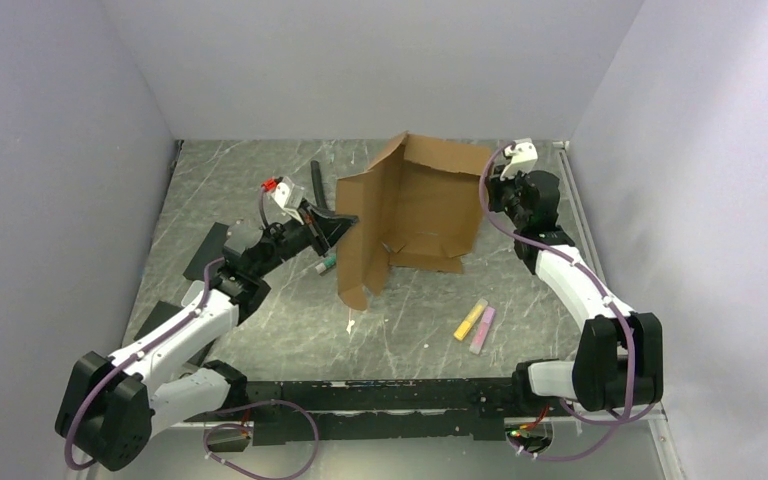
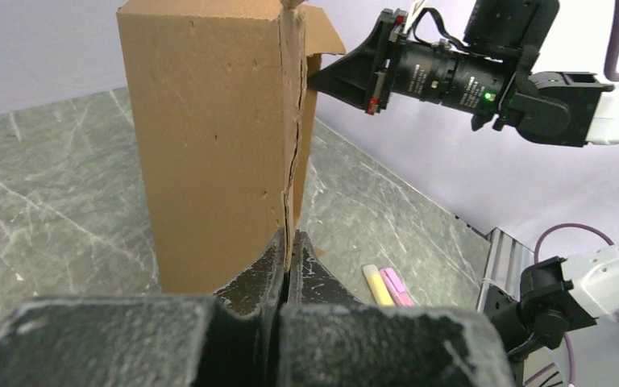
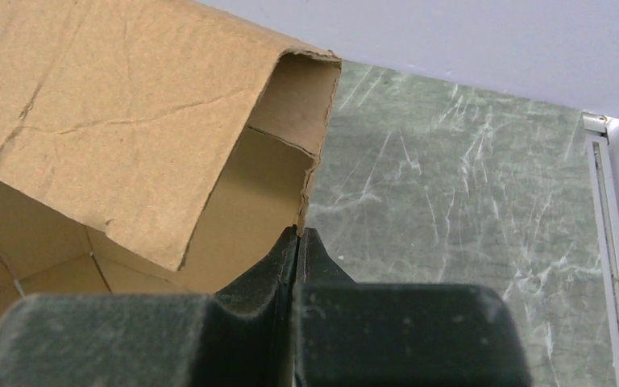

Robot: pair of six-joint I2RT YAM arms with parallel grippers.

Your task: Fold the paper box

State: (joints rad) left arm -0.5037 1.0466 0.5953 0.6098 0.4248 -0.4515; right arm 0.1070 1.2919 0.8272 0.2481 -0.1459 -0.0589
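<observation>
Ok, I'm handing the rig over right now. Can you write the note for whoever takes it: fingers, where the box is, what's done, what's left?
Left gripper: fingers shut, pinching the edge of the paper box at its left panel.
Right gripper: fingers shut on the box's right edge.
Box: standing upright mid-table, held between both arms, with its left panel bent toward the bases.
Done: sheet raised off the table, panels partly creased.
Left: walls and flaps are splayed open and nothing is tucked, so there is no closed box yet.
Clear of the box: yellow marker and pink marker, lying nearer the bases.
</observation>
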